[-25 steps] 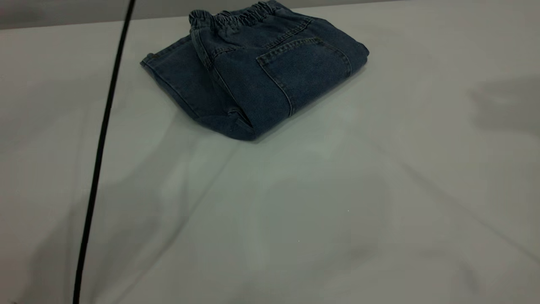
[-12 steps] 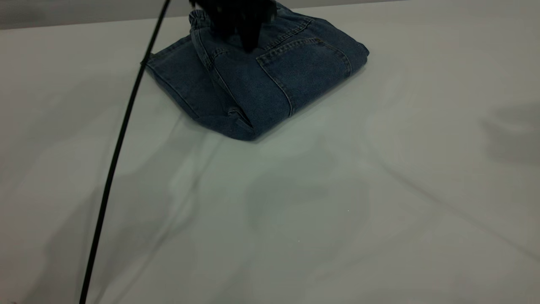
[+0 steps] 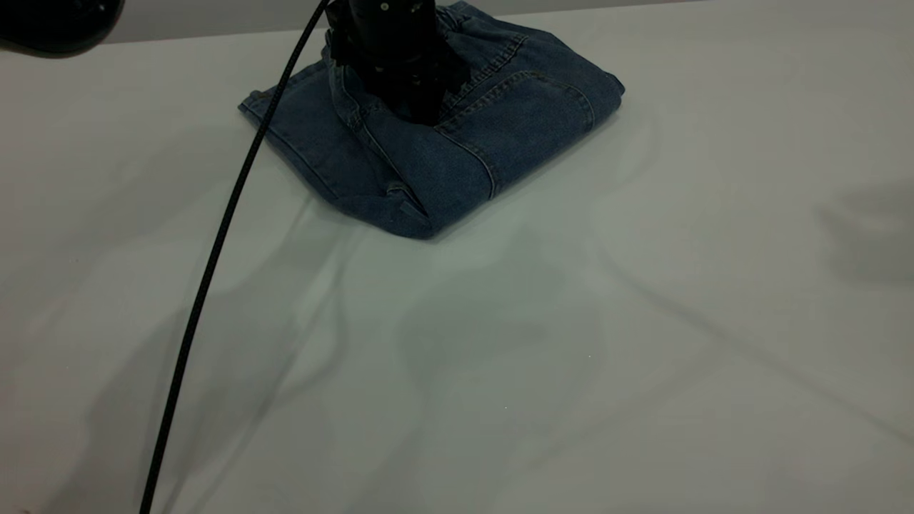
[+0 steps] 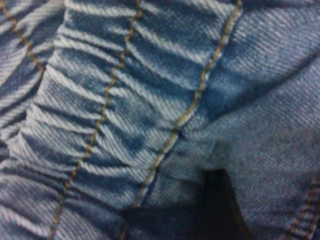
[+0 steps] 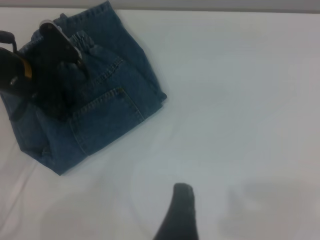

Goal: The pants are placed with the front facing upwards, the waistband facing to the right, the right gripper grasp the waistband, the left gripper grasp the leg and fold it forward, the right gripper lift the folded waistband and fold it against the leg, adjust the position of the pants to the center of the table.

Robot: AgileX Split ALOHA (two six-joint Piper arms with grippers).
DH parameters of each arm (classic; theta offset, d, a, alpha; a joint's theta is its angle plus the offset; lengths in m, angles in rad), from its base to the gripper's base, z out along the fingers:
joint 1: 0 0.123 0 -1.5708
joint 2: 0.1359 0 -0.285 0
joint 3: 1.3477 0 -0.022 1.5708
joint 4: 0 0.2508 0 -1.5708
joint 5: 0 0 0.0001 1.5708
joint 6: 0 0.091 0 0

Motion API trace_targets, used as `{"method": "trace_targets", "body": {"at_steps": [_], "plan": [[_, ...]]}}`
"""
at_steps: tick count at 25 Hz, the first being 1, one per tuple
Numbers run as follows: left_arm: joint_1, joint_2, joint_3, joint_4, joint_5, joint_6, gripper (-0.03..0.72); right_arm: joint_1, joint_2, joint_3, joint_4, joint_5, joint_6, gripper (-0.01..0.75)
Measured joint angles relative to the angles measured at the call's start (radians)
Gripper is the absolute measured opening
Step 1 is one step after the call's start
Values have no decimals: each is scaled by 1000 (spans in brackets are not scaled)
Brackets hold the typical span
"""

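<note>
Pants (image 3: 457, 135) lie folded into a compact bundle at the far side of the surface (image 3: 571, 343), with a back pocket facing up. The waistband (image 3: 471, 21) is at the far edge of the bundle. The left gripper (image 3: 410, 107) presses down on the denim just in front of the waistband, and in its wrist view the gathered band (image 4: 115, 115) fills about the left half of the picture; whether its fingers are apart or together I cannot tell. A black cable (image 3: 214, 264) runs from it toward the near left. The right gripper (image 5: 180, 210) hangs well apart from the pants; only one dark finger shows, so its state is unclear.
</note>
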Motion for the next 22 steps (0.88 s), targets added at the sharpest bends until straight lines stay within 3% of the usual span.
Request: {"method": "trace_targets", "body": {"at_steps": [10,12,14,22], "plan": [[2,6,3,-134,3,-208,421,0,0,0,8,0,-1,584],[2,6,4,-222,16,-243,421,0,0,0,8,0,-1,584],[-3,10,6,-293,23,-244,421,0,0,0,8,0,-1,584],[-48,10,6,-309,20,-181,421,0,0,0,9,1,-1,584]]}}
